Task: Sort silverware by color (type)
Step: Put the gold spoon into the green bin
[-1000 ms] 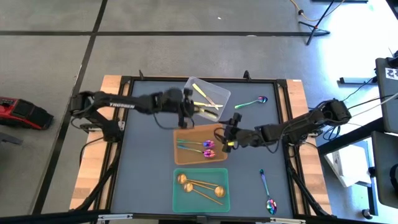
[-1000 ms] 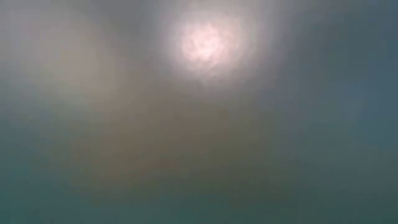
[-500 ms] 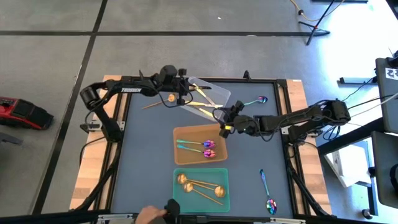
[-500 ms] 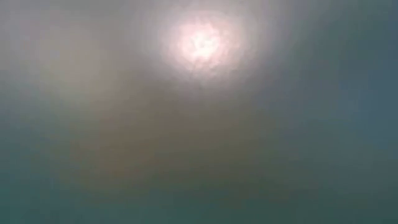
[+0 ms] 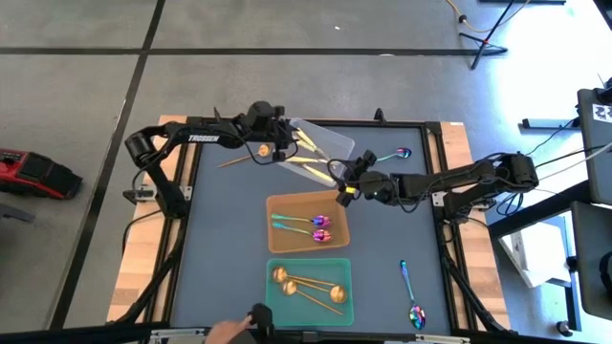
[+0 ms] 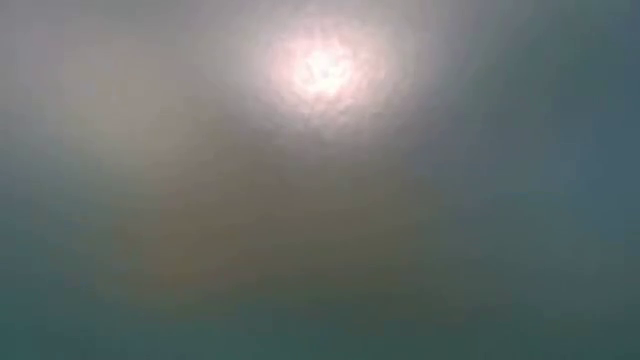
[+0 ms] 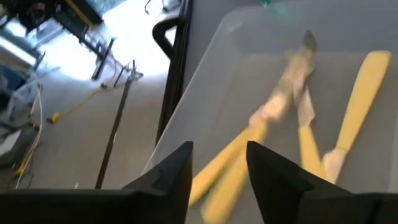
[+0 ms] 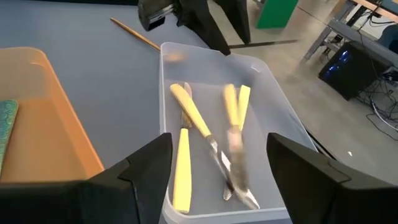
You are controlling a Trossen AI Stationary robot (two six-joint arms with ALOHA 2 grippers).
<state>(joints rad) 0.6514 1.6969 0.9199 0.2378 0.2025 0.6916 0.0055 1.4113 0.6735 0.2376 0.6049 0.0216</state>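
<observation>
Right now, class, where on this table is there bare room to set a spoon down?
The mat's left strip, beside the orange bin and green bin, is bare. It is crowded around the clear bin, where both claws meet.

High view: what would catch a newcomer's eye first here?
Three bins run down the table's middle: a clear bin of yellow-handled knives at the far edge, an orange bin with rainbow spoons, and a green bin with copper spoons. Both arms converge on the clear bin, the left end effector at its left side and the right end effector, open, beside its near right corner.
</observation>
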